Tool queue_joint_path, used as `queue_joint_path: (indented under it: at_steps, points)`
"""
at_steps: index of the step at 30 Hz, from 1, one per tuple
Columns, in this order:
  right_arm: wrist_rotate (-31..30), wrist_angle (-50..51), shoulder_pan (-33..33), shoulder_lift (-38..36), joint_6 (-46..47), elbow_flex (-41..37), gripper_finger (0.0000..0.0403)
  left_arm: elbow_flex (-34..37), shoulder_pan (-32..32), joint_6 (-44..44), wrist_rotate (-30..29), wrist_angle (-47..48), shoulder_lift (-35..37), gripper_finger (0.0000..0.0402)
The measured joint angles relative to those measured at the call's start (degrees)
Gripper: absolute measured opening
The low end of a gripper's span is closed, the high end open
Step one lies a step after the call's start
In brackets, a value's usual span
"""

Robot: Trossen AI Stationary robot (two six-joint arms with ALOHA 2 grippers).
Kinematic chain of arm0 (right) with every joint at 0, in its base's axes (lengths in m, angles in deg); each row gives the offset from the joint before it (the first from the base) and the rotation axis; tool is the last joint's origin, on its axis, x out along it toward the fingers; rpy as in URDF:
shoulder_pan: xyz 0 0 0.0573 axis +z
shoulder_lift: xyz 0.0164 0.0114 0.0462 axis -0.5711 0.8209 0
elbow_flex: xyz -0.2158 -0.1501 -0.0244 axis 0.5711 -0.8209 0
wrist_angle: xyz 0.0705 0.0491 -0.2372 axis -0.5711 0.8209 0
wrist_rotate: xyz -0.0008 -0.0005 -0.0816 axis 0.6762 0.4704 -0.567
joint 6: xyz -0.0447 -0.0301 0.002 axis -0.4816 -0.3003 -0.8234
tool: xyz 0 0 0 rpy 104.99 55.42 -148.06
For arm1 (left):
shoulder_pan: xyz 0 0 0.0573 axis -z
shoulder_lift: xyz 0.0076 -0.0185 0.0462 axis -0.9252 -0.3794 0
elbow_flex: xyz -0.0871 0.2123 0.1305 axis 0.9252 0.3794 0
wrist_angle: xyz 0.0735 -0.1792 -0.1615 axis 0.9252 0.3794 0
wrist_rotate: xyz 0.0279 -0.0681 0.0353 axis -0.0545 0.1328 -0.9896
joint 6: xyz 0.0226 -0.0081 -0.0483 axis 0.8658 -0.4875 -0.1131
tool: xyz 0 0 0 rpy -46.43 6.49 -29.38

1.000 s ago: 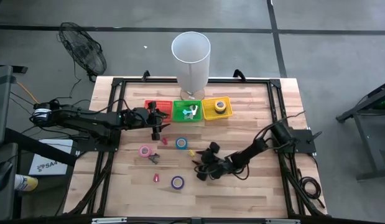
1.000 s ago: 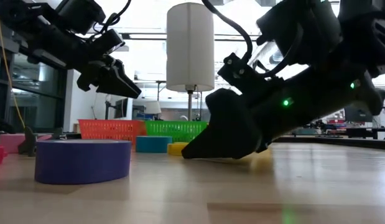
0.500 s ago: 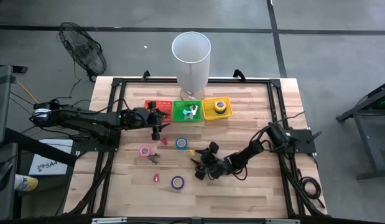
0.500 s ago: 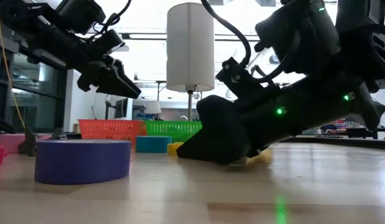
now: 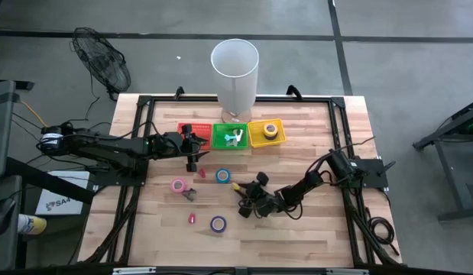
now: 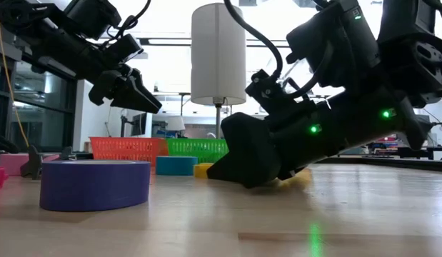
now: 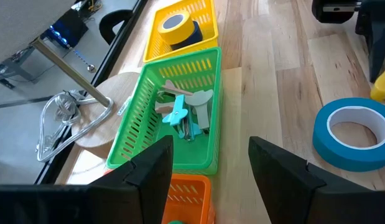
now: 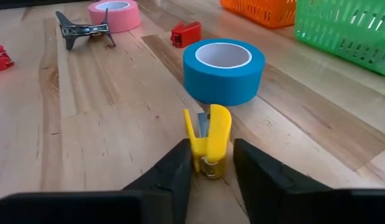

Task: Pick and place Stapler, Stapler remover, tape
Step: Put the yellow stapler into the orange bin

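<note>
Fingers of the right gripper (image 8: 211, 163) stand narrow on either side of a small yellow stapler (image 8: 208, 140), pressed close against it on the bench (image 5: 312, 237); whether they grip it firmly cannot be told. In the high view this right gripper (image 5: 247, 200) sits low near the middle of the bench, its arm reaching in from the right edge. A blue tape roll (image 8: 223, 70) lies just beyond the stapler, near it but apart.

Toward the far edge stand three baskets in a row: a red basket (image 5: 195, 135), a green basket (image 5: 231, 137) holding pale and light-blue tools, and a yellow basket (image 5: 267, 133) holding a yellow-and-dark roll.

The left gripper (image 5: 192, 151) hangs above the bench just before the red basket, fingers (image 7: 152, 168) half parted and empty.

A pink tape roll (image 5: 177, 185) lies toward the left edge with a dark staple remover (image 5: 189, 194) beside it. A purple tape roll (image 5: 218, 224) rests nearer the front edge, a small red piece (image 5: 192, 219) close by. A tall white cylinder (image 5: 234, 72) stands just inside the far edge.
</note>
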Motion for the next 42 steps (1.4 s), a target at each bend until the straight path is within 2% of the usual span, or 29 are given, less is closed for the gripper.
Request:
queue_joint_path:
  at_steps: [6,13,18,26,30,34,42]
  points:
    - [0.6,-0.5,-0.1,0.0,-2.2,0.0,0.0044,0.0,0.0,0.0,0.0,0.3,0.0,0.0205]
    - [2.7,-5.5,-0.2,-1.0,-11.5,-0.2,0.0041,0.0,0.0,-0.1,2.9,0.2,0.0,0.0205]
    - [0.8,-4.9,-0.6,-4.5,-21.4,-0.3,0.0041,0.0,0.0,0.6,8.5,-1.1,0.0,0.0205]
    - [-0.3,-6.4,-3.4,-10.3,-32.4,-0.2,0.0041,0.0,0.0,5.2,23.4,-8.9,0.0,0.0205]
    - [0.3,-9.4,-4.8,-12.5,-37.8,-0.1,0.0041,0.0,0.1,6.8,26.4,-11.0,0.0,0.0205]
    - [3.0,-12.1,-6.0,-14.6,-42.0,0.0,0.0041,0.0,0.0,7.6,26.5,-11.2,0.0,0.0205]
    - [11.8,-12.0,-9.0,-14.9,-43.6,3.7,0.0041,0.0,0.0,8.0,27.8,-15.7,0.0,0.0204]
